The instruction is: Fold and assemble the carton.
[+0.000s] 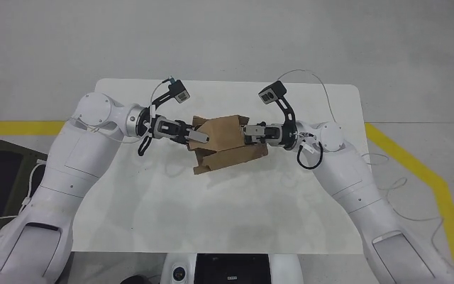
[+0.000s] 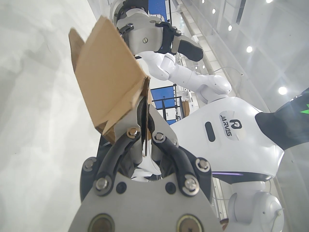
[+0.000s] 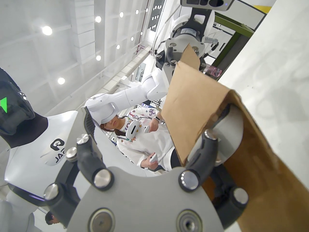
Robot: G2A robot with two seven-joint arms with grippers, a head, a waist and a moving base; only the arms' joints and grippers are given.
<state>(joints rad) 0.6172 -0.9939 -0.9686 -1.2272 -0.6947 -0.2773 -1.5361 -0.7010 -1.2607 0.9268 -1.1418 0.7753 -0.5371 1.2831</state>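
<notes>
Carton point(image 2: 108, 73): one, plain brown cardboard, partly folded, held between two hands over the middle of the far half of the one white desk point(image 1: 213, 213). The left hand point(image 2: 144, 112) is clenched on a thin flap at the carton's left end, and the flap's edge stands between its two fingers. The right hand point(image 1: 248, 135) is released, its jaws spread wide at the carton's right end. One finger point(image 3: 227, 126) sits inside the fold, under a bent panel, and the other finger point(image 3: 84, 119) stands clear of the cardboard. From above, the carton lies slantwise, with an angled top panel and a flap sticking out toward the near edge of the desk. Its lower edge does not touch the desk.
</notes>
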